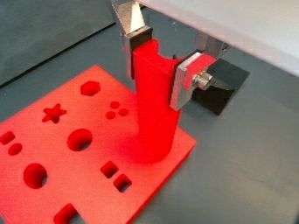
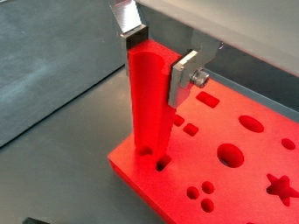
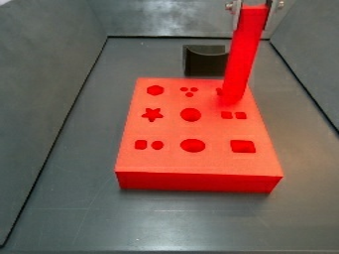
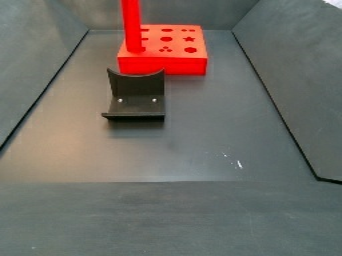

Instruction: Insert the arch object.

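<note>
The arch object is a long bright red bar standing nearly upright. My gripper is shut on its upper end, one silver finger on each side. The same grip shows in a wrist view on the bar. The bar's lower end meets the flat red board near a corner, at a hole there; how deep it sits I cannot tell. In both side views the bar rises from the board. The gripper is at the frame's top.
The board has several shaped holes: star, circles, ovals, squares. The dark fixture stands on the grey floor beside the board; it also shows in a side view and a wrist view. Sloped grey walls enclose the floor.
</note>
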Tool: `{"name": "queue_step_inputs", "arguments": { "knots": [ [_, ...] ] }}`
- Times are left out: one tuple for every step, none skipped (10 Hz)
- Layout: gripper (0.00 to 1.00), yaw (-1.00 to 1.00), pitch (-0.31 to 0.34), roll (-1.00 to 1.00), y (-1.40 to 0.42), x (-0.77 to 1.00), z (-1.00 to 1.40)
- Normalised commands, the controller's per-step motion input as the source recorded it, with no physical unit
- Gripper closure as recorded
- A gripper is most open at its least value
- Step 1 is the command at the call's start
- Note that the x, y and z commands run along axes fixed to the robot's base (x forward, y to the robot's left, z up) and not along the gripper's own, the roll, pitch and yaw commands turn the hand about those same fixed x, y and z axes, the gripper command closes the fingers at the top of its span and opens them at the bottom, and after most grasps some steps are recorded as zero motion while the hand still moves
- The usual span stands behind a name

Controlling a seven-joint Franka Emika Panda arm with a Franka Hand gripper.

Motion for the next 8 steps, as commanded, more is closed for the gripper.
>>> {"name": "queue_step_inputs", "arguments": {
  "knots": [
    [1.00,-0.02,-0.007,0.00,0.00,-0.35,-0.04],
    [1.00,-0.05,-0.026,-0.01,0.00,-0.40,0.00],
    [1.00,-0.01,-0.037,-0.03,0.00,-0.26,-0.01],
    [1.00,0.00,-0.027,-0.01,0.00,-0.02,-0.09],
    [1.00,0.05,0.000,0.00,0.00,0.06,-0.18],
    [1.00,0.07,0.000,0.00,0.00,0.31,-0.13],
    [1.00,0.08,0.000,0.00,0.00,0.38,-0.15],
    [1.00,0.08,0.000,0.00,0.00,0.26,-0.16]
  ]
}}
